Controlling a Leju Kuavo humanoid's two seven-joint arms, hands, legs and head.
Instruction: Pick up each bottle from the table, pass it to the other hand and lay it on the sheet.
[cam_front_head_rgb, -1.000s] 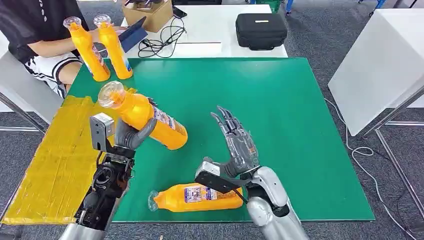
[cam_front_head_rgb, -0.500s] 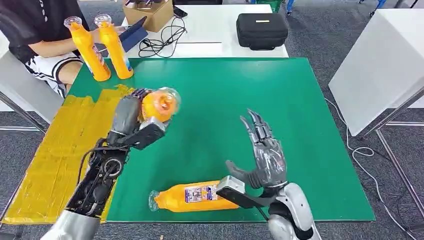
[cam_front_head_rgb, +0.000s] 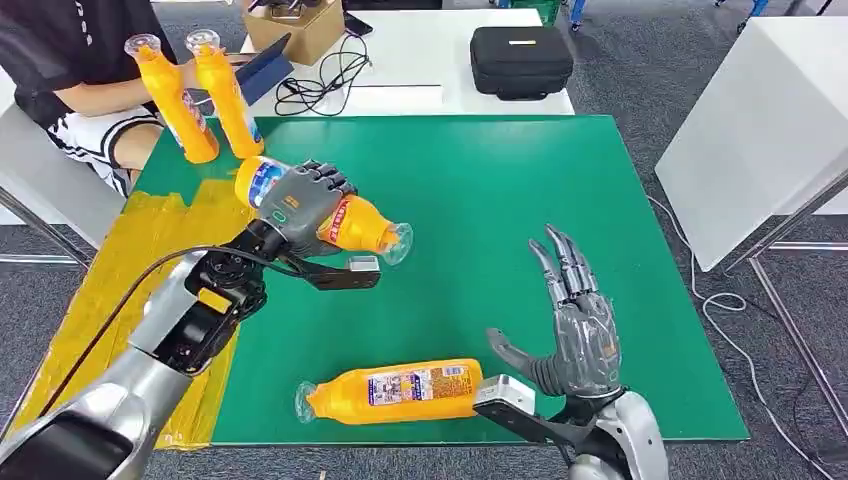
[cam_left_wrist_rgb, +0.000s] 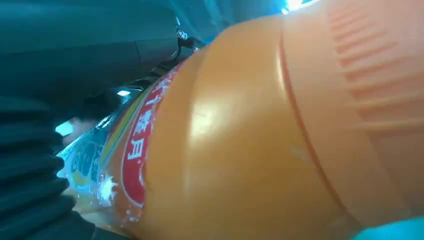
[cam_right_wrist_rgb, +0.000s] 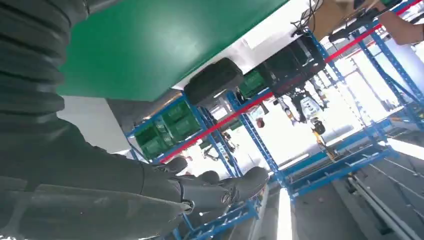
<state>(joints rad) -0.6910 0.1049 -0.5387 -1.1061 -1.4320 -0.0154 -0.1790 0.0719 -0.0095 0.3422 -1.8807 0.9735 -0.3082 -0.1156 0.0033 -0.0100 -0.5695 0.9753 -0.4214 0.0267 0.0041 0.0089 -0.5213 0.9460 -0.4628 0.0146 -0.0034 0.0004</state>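
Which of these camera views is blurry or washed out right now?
Left wrist view: the held bottle is so close it looks soft, with a glare patch. Right wrist view: the windows behind the right hand are blown out white. Head view: sharp and evenly lit.

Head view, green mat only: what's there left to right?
Two upright bottles at the far left corner → left hand holding a bottle → bottle lying on its side at the near edge → open right hand.

head: high, looks down at 12 o'clock over table (cam_front_head_rgb: 500, 170) | left wrist: against bottle (cam_left_wrist_rgb: 280, 140) | right wrist: shares table edge
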